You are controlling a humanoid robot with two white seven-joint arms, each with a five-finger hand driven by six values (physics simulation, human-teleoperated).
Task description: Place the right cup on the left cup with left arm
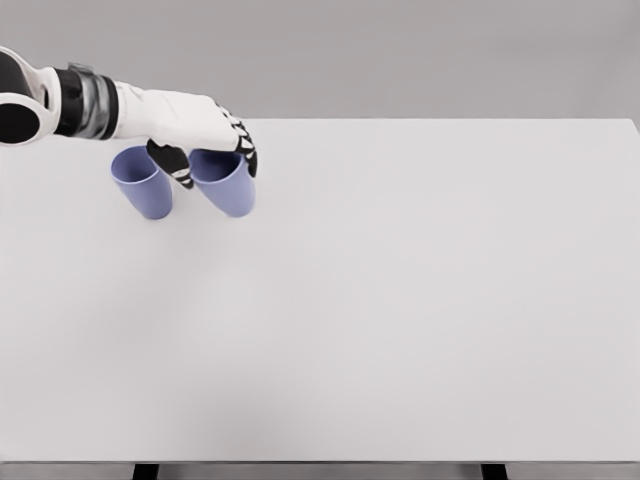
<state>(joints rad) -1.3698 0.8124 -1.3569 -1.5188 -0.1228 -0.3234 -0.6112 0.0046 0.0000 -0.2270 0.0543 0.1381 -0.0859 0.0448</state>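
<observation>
Right cup sits under the left hand, beside left cup.

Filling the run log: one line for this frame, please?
left hand: over right cup, fingers around its rim, grasp unclear | left cup: upright on table, beside it | stacking: not done | right arm: out of view

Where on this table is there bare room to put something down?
Most of the table is bare: everything right of the right cup and the whole near half. It is crowded only at the far left, where the left hand reaches over the right cup, close beside the left cup.
</observation>
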